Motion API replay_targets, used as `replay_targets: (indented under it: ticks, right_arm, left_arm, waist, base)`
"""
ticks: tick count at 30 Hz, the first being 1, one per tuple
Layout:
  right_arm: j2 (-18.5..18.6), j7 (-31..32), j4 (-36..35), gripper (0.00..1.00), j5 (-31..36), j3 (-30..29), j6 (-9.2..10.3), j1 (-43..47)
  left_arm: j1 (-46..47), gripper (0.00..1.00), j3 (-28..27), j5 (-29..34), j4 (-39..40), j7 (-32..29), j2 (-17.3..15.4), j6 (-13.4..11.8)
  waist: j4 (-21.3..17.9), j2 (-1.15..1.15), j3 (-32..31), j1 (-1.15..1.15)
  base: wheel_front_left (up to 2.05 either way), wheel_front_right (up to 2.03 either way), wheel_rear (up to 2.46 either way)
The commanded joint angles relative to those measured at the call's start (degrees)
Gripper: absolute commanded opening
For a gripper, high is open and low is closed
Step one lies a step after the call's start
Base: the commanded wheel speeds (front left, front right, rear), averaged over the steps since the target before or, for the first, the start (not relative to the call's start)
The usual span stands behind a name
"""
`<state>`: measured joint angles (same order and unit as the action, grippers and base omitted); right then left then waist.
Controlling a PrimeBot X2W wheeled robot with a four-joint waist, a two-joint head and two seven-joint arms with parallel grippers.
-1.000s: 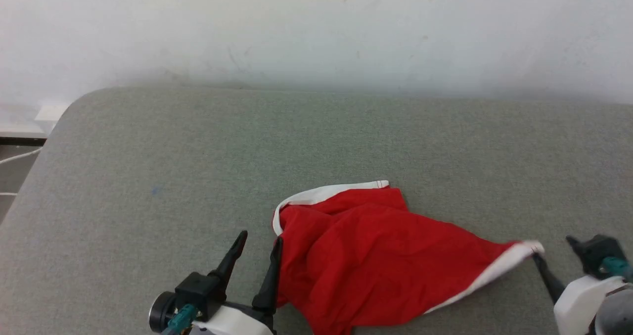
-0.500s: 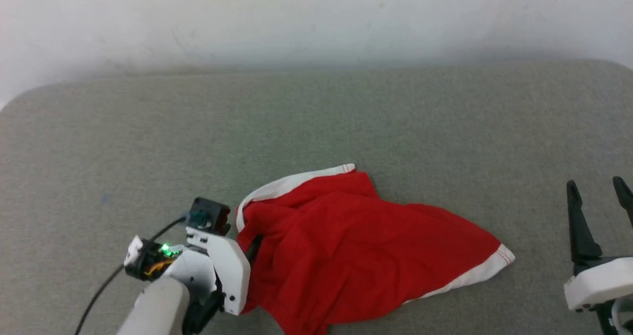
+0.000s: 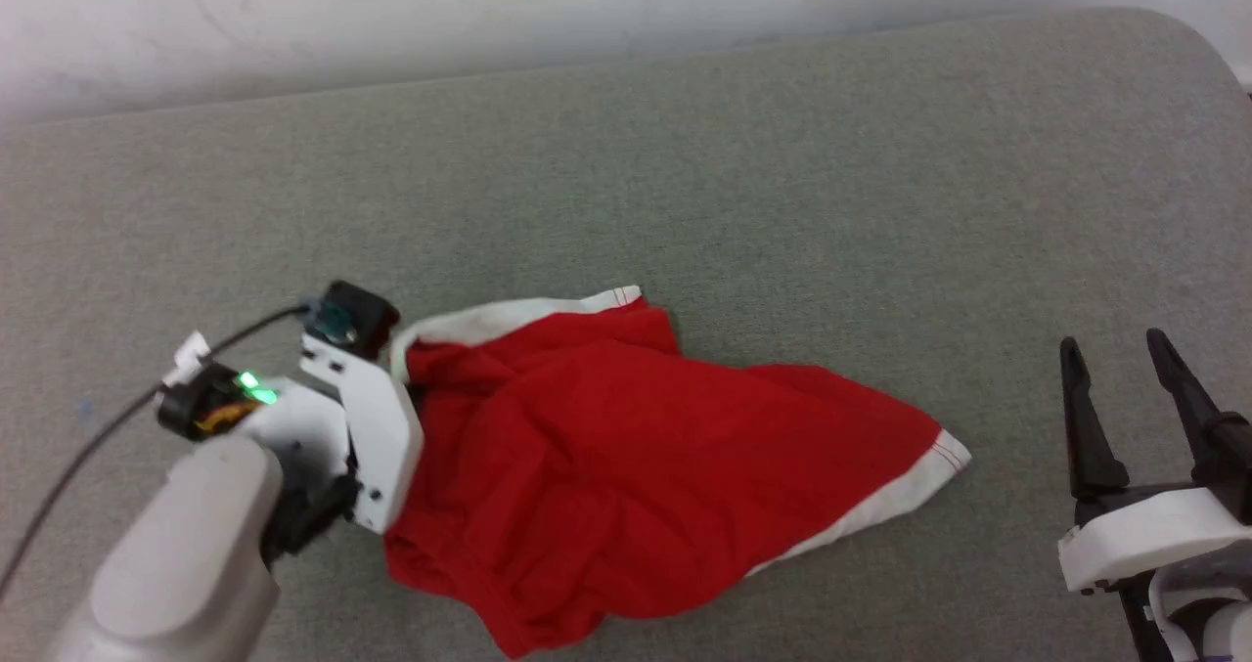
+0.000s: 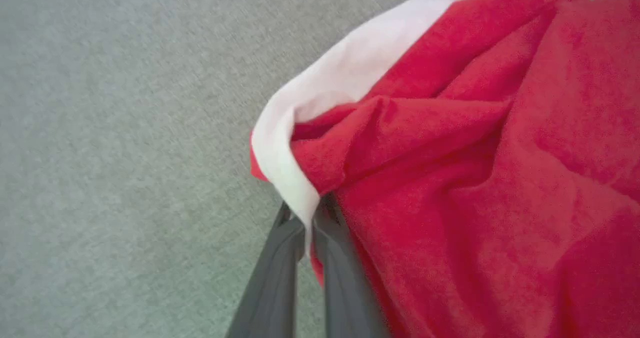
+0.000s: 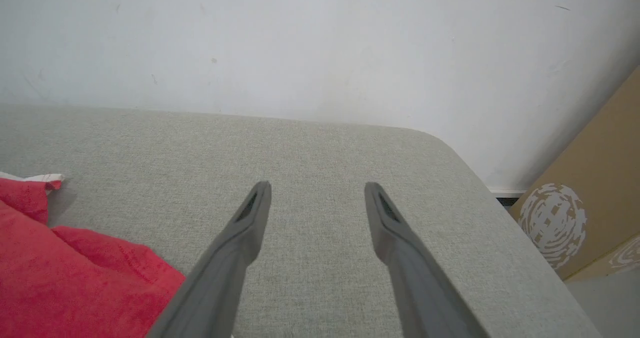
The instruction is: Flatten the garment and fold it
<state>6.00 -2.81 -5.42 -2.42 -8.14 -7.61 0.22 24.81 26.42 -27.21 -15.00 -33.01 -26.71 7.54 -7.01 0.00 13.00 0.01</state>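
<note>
The garment is a crumpled heap of bright red fabric with white bands, lying on the grey padded table. My left gripper is shut on the garment's left edge, its two dark fingers pinching the white band where it folds over the red cloth. In the head view the left wrist covers that corner of the garment. My right gripper stands open to the right of the garment's white-banded tip, apart from it. The same gripper hovers over bare table with the garment at its lower left.
A white wall runs behind the table. The table's rounded right corner ends near a brown cardboard box. A black cable trails from the left wrist.
The head camera has swung right and down. My left gripper turned onto the garment's left edge and shut on the white band. My right gripper drew back from the right tip, staying open.
</note>
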Motion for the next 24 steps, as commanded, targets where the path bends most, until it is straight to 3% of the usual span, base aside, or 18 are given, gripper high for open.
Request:
replay_targets:
  ticks: [1,11,17,18,19,24]
  right_arm:
    - [-0.24,-0.47,0.47,1.00,0.51,0.21,0.12,-0.86]
    - [-0.42,-1.21,1.47,1.00,0.36,3.46,0.12,-2.91]
    - [-1.21,-2.06,2.34,1.00,0.27,5.98,0.12,-4.23]
    - [-1.33,-2.21,2.67,1.00,0.21,6.28,0.12,-4.33]
    - [-1.44,-2.34,2.97,1.00,0.21,6.59,0.12,-4.40]
    - [-1.67,-2.72,4.45,1.00,0.27,6.94,0.12,-4.42]
  left_arm:
    - [1.92,0.00,-0.15,0.99,-0.37,0.94,-1.41,-0.06]
    - [15.46,0.00,3.73,5.84,-3.24,3.91,-5.57,-0.06]
    - [22.29,0.00,7.73,7.05,-10.03,9.65,-5.72,-0.06]
    - [22.62,0.32,8.61,6.44,-11.51,10.77,-5.21,-0.06]
    - [22.87,1.00,8.97,5.93,-13.23,11.73,-4.70,-0.06]
    - [23.47,1.00,10.29,6.50,-19.26,19.95,-2.80,-0.17]
  waist:
    - [-0.98,0.00,0.48,-0.01]
    - [-3.03,0.00,2.98,-0.01]
    - [-4.85,0.00,5.19,-0.01]
    - [-4.97,0.00,5.28,-0.01]
    - [-5.02,0.00,5.33,-0.01]
    - [-4.05,0.00,3.80,-0.01]
  base:
    - [0.00,0.00,0.00]
    - [0.00,0.00,0.00]
    - [0.00,0.00,0.00]
    - [0.00,0.00,0.00]
    - [0.00,0.00,0.00]
    - [0.00,0.00,0.00]
